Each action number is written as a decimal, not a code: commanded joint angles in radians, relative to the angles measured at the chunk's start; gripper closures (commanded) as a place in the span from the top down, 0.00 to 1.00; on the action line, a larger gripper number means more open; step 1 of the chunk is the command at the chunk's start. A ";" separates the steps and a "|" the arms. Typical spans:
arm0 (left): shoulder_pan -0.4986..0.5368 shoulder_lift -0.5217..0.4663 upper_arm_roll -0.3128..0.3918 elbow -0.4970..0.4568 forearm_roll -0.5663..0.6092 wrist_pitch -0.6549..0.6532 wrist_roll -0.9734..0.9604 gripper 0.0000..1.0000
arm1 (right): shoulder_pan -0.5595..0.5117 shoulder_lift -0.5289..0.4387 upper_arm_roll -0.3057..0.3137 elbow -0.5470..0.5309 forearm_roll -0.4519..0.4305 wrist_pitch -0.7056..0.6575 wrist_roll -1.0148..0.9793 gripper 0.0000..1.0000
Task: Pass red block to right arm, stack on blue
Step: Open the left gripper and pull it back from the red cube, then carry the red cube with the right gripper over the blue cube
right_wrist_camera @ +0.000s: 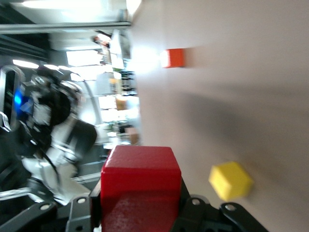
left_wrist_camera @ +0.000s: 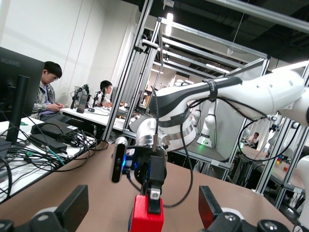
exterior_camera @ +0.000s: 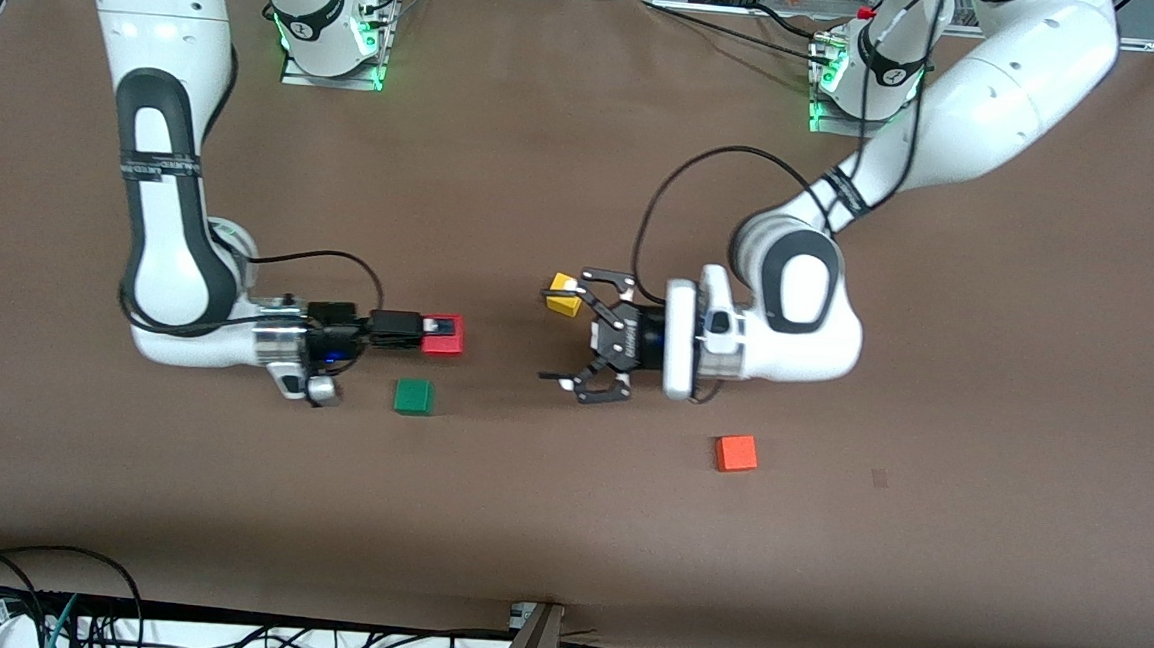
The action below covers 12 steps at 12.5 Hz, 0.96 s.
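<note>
My right gripper (exterior_camera: 434, 331) is shut on the red block (exterior_camera: 445, 345), well above the table toward the right arm's end. The right wrist view shows the red block (right_wrist_camera: 140, 183) filling the space between the fingers. In the left wrist view the red block (left_wrist_camera: 145, 217) reaches the bottom edge of the picture; I cannot see the blue cube (left_wrist_camera: 129, 223) there. In the front view the blue cube is out of sight. My left gripper (exterior_camera: 569, 336) is open and empty, facing the red block over mid-table.
A yellow cube (exterior_camera: 565, 295) lies beside the left gripper's upper finger. A green cube (exterior_camera: 413, 396) lies nearer the front camera than the red block. An orange-red cube (exterior_camera: 735, 453) lies nearer the camera, toward the left arm's end.
</note>
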 commanded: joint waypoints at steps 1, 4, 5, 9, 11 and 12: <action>0.088 -0.018 -0.005 -0.016 0.182 -0.115 -0.185 1.00 | 0.013 -0.010 -0.078 0.064 -0.208 0.018 -0.003 0.01; 0.194 -0.023 -0.005 -0.006 0.381 -0.296 -0.395 1.00 | 0.016 -0.014 -0.101 0.106 -0.548 0.137 -0.001 0.00; 0.214 -0.025 -0.010 -0.004 0.450 -0.335 -0.452 1.00 | 0.019 -0.031 -0.101 0.108 -0.663 0.192 -0.001 0.00; 0.288 -0.119 -0.011 -0.006 0.711 -0.557 -0.774 1.00 | 0.054 -0.065 -0.121 0.095 -1.024 0.268 0.066 0.00; 0.316 -0.208 -0.004 -0.010 0.805 -0.701 -0.949 1.00 | 0.057 -0.074 -0.144 0.056 -1.051 0.309 0.068 0.00; 0.328 -0.250 0.001 -0.007 0.845 -0.779 -1.043 1.00 | 0.071 -0.074 -0.155 0.034 -1.060 0.334 0.075 0.00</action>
